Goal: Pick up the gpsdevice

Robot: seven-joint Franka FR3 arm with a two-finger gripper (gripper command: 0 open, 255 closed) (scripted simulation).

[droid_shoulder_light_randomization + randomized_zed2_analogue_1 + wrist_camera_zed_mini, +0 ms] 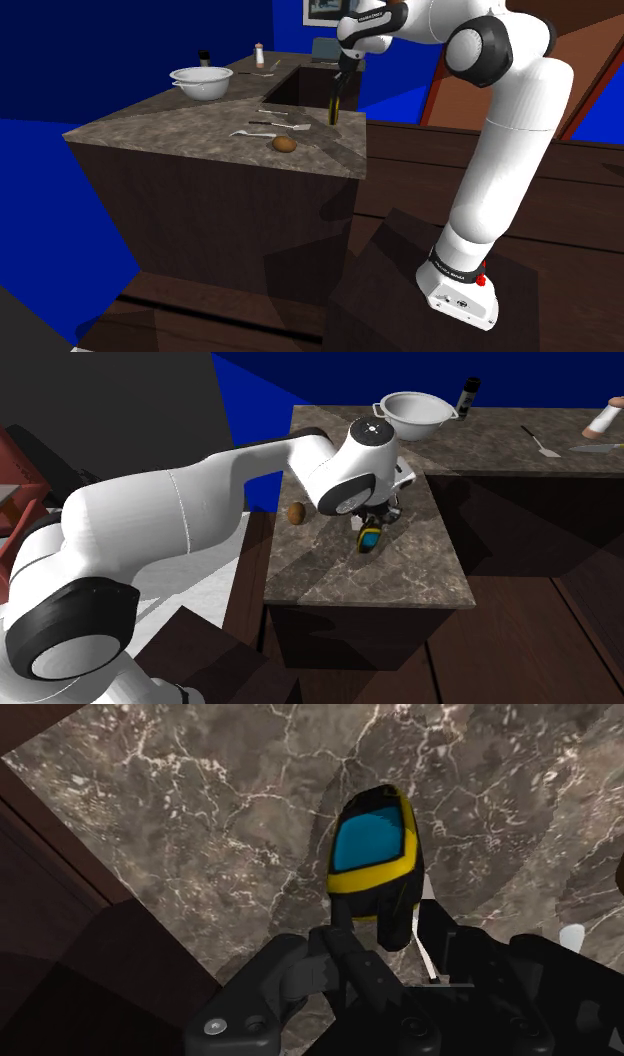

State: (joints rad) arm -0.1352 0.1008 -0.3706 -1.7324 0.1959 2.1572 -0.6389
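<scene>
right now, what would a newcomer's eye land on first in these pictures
The big white arm reaching over the dark marbled counter draws the eye first. Next comes the black and yellow gps device with its bright blue screen, clasped in the black gripper by the counter's right edge in the shoulder view. To that view's left of it lie a small brown round thing and, further off, a white bowl.

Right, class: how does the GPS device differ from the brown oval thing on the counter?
Colour: the GPS device is black with a yellow band and blue screen; the brown oval thing is plain brown. Shape: the device is long, the brown thing rounded. State: the tool clasps the device on end; the brown thing lies free on the counter. Both are at the counter's same end.
</scene>
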